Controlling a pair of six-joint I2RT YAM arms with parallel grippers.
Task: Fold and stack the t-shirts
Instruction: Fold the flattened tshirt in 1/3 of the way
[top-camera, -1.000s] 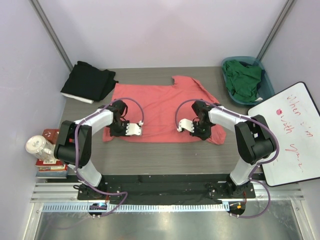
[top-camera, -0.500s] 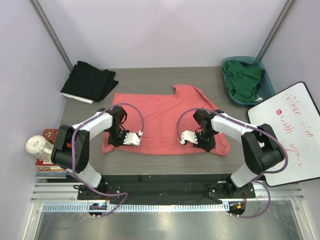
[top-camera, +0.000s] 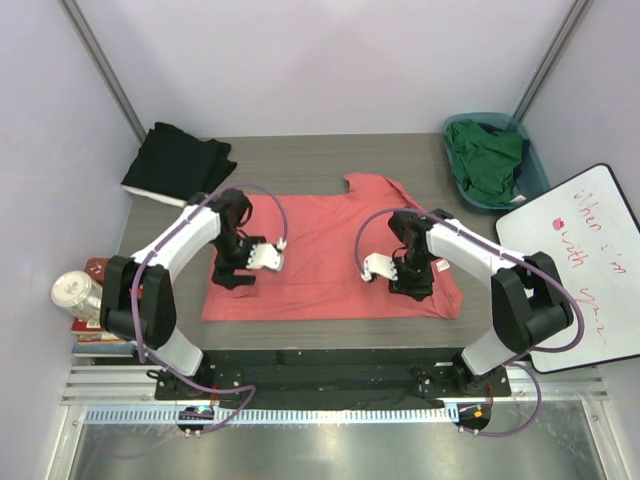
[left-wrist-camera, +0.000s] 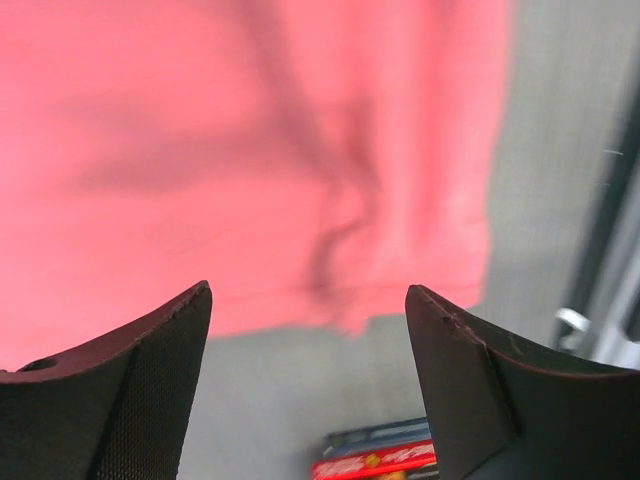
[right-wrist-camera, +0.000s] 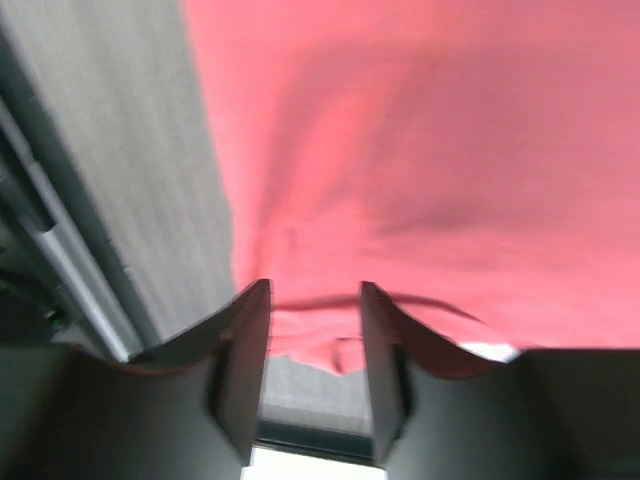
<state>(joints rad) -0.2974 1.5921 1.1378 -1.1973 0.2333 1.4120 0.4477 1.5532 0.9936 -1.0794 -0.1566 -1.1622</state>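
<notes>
Top external showed left gripper (top-camera: 265, 257) and right gripper (top-camera: 378, 268) open, empty, over the pink shirt (top-camera: 320, 285) lying flat for folding.

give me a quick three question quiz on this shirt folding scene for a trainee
1. True or false: the black t-shirt lies in the teal basket.
2. Pick one. Over the coral-pink t-shirt, the left end effector is: A) clamped on its hem; B) open, holding nothing; C) gripping a can.
3. Which t-shirt is in the basket?

Key
1. False: it lies on the table, at the far left corner.
2. B
3. The dark green t-shirt.
</notes>
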